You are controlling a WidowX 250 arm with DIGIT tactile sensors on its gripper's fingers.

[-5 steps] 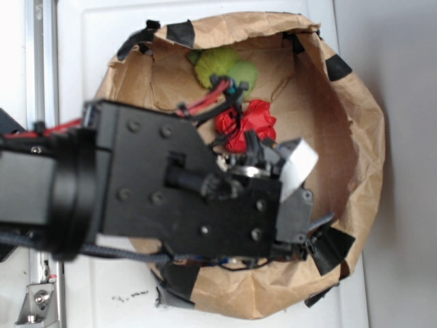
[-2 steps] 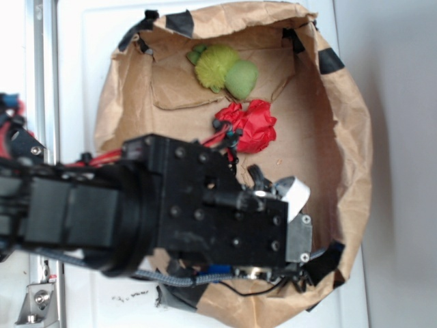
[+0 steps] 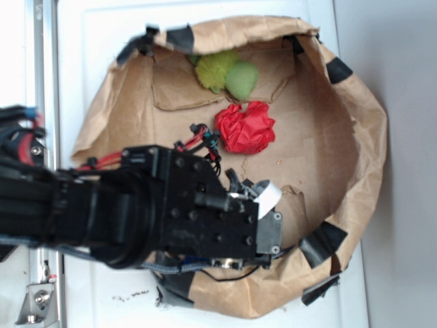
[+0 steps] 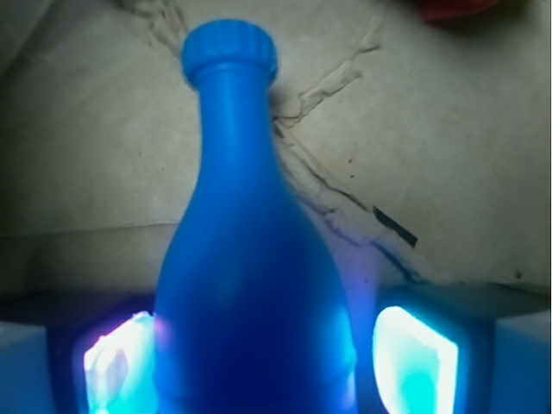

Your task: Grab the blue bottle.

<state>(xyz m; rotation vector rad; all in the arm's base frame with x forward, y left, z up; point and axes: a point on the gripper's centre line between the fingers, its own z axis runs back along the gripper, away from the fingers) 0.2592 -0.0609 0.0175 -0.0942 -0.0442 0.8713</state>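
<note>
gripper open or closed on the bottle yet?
Open. In the wrist view the gripper has a glowing pad on each side of the blue bottle, with a gap visible at the right one.

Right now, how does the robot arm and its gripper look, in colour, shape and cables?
The arm is black and blocky, with visible screw heads. Red and black cables run along its top, and a grey braided cable along its underside. The gripper has a grey part and a pale finger. In the wrist view, its pads glow cyan.
</note>
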